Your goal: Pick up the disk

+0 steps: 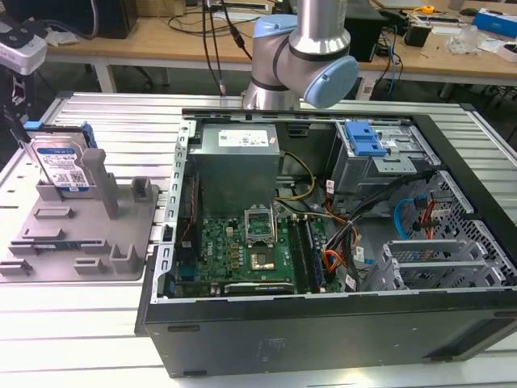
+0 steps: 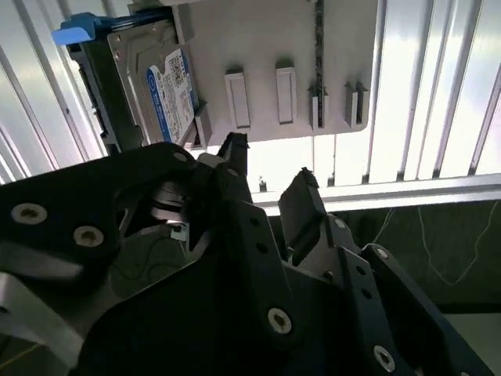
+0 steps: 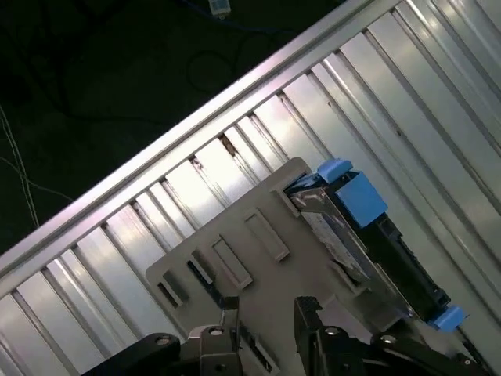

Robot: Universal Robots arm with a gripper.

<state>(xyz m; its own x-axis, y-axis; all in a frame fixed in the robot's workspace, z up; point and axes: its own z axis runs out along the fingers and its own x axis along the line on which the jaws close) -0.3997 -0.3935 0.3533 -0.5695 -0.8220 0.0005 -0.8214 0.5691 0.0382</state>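
Note:
The disk [image 1: 61, 164] is a silver drive with a blue-and-white label and blue side rails. It stands on edge in the grey tray [image 1: 89, 242] at the exterior view's left. In both wrist views the disk [image 2: 167, 88] [image 3: 350, 233] sits at one end of the tray [image 2: 274, 47] [image 3: 235, 258]. My gripper [image 2: 266, 176] [image 3: 266, 313] hangs above the tray, a little to the side of the disk and apart from it. It is open, with nothing between its two black fingers [image 2: 235, 149]. In the exterior view the gripper [image 1: 16, 121] is at the far left edge, above the disk.
An open black computer case [image 1: 323, 339] lies to the exterior view's right of the tray, with a blue bracket and metal drive cage [image 1: 367, 141] inside. Everything rests on a ribbed aluminium table [image 1: 73, 323]. The arm's base [image 1: 295, 56] stands behind the case.

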